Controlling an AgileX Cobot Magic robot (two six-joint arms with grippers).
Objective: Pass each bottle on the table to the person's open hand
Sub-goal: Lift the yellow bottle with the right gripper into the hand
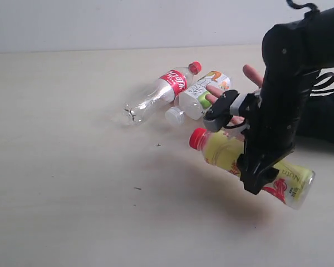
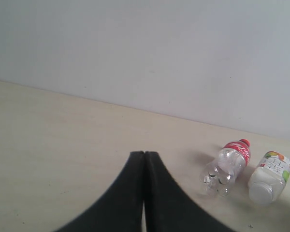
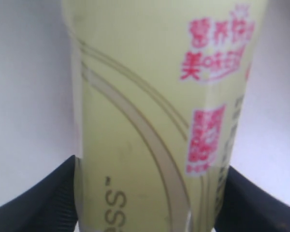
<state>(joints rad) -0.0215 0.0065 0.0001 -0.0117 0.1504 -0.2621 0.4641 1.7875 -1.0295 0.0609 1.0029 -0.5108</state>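
Note:
My right gripper (image 1: 260,169) is shut on the yellow, red-capped bottle (image 1: 222,151) and holds it tilted above the table (image 1: 72,167). In the right wrist view this yellow bottle (image 3: 135,96) fills the frame, and the right gripper (image 3: 150,186) has a black finger on each side of it. The clear bottle with red label and cap (image 1: 162,90) lies on its side at the back. Next to it lies the clear bottle with the white fruit label (image 1: 203,92). The left wrist view shows both, the red-labelled bottle (image 2: 227,166) and the fruit-label bottle (image 2: 269,176), beyond my shut, empty left gripper (image 2: 144,154).
A person's hand (image 1: 251,74) reaches in behind my right arm (image 1: 292,83), its fingers just beyond the held bottle and close to the fruit-label bottle. A pale wall (image 1: 128,22) runs along the table's far edge. My left arm does not show in the exterior view.

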